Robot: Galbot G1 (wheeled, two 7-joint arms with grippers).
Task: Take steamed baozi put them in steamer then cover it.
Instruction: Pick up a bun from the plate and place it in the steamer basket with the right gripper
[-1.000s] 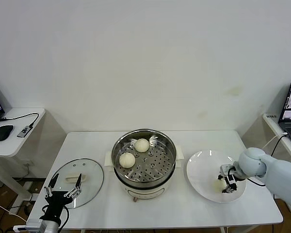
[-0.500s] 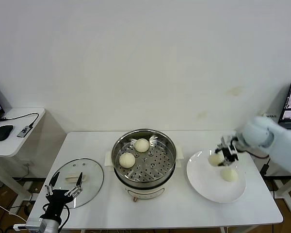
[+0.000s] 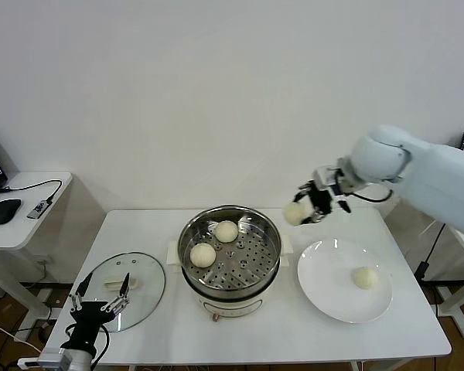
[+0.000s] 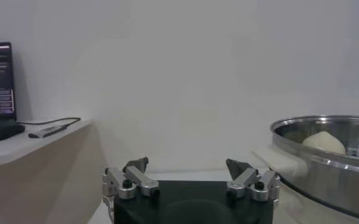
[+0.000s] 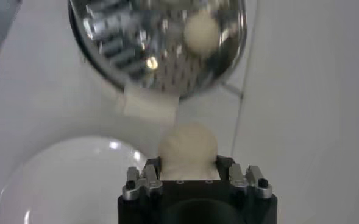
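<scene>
1. Cream-white baozi (image 3: 296, 212) sits clamped between the right gripper (image 3: 313, 205) fingers, held in the air at about 2 o'clock of the steamer (image 3: 230, 253), just beyond its rim.
2. Two more buns lie on its tray; one rests on the plate (image 3: 325, 286).
3. Left gripper (image 3: 101, 300), fingers spread wide and holding nothing, hovers over the cover (image 3: 124, 290) at 9 o'clock.

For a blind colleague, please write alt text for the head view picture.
The right gripper, shut on a baozi, carries it in the air between a white plate holding one bun and the steamer, which holds two buns. The open left gripper waits over the glass cover on the table.
</scene>
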